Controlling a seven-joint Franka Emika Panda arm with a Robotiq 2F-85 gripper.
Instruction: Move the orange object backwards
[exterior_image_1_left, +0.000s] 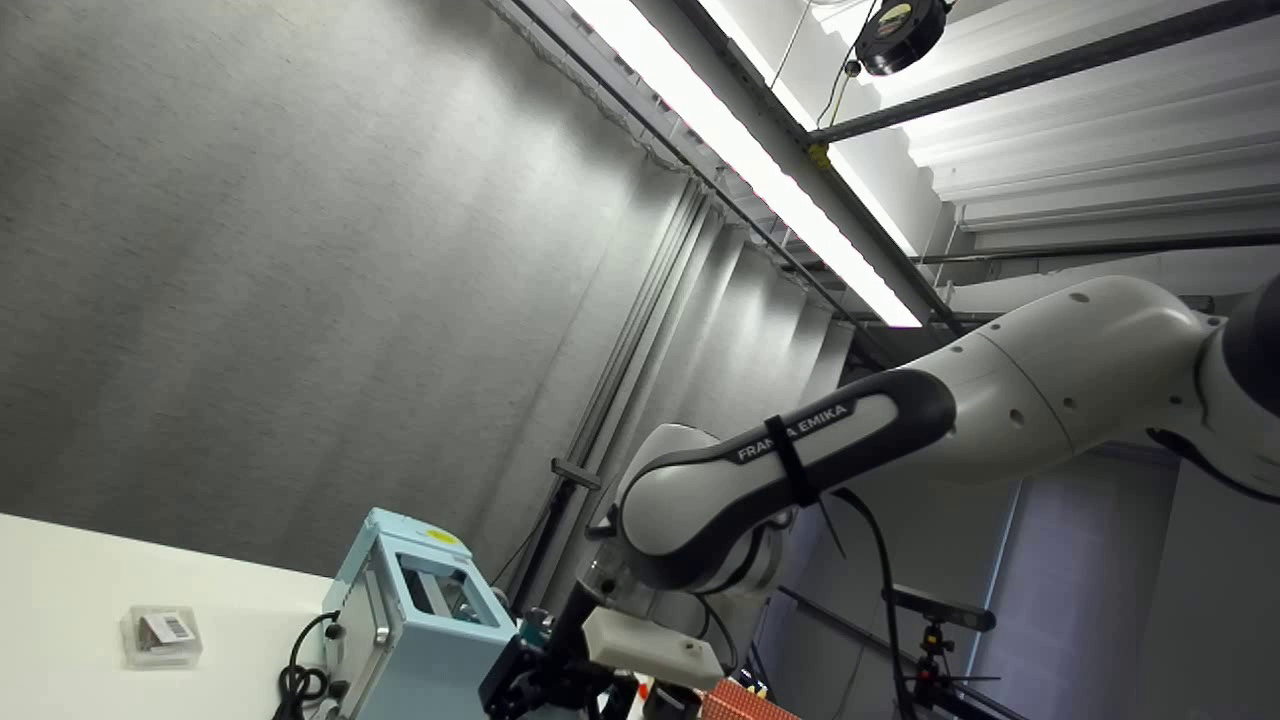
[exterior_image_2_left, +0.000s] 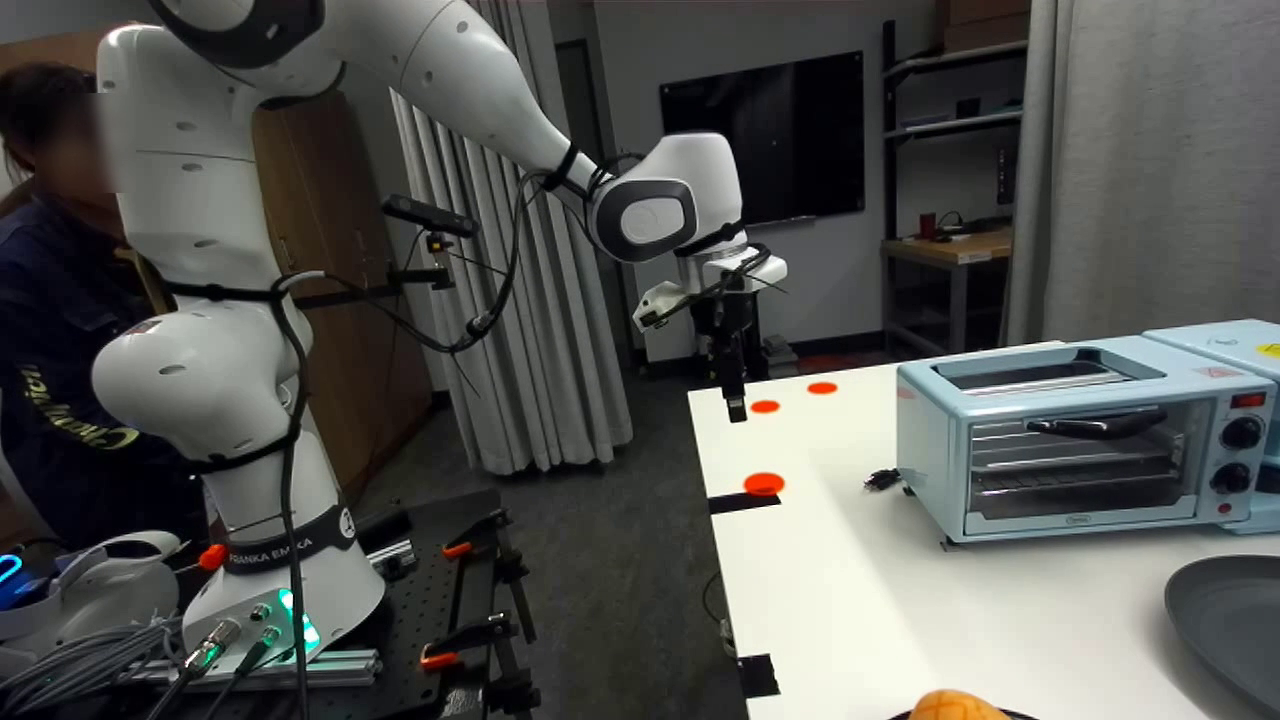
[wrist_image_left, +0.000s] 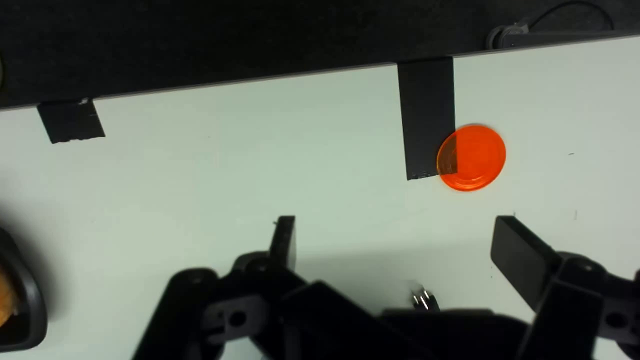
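A flat, translucent orange disc (wrist_image_left: 480, 155) lies on the white table in the wrist view. Its left part overlaps the end of a black tape strip. In an exterior view the same disc (exterior_image_2_left: 764, 484) is by the tape, and two more orange discs (exterior_image_2_left: 765, 407) (exterior_image_2_left: 822, 388) lie farther back. My gripper (wrist_image_left: 395, 235) is open, its fingers wide apart with nothing between them. The disc is beyond the fingertips, towards the right finger. In an exterior view the gripper (exterior_image_2_left: 737, 408) hangs pointing down above the table edge; in an exterior view it is partly cut off (exterior_image_1_left: 560, 690).
A light blue toaster oven (exterior_image_2_left: 1080, 440) stands on the white table (exterior_image_2_left: 840, 620), with a plug (wrist_image_left: 424, 299) beside it. A dark plate (exterior_image_2_left: 1230, 620) and a black dish (wrist_image_left: 32, 320) with orange-brown contents lie nearby. A clear box (exterior_image_1_left: 162, 637) is on the table. A person stands behind the robot base.
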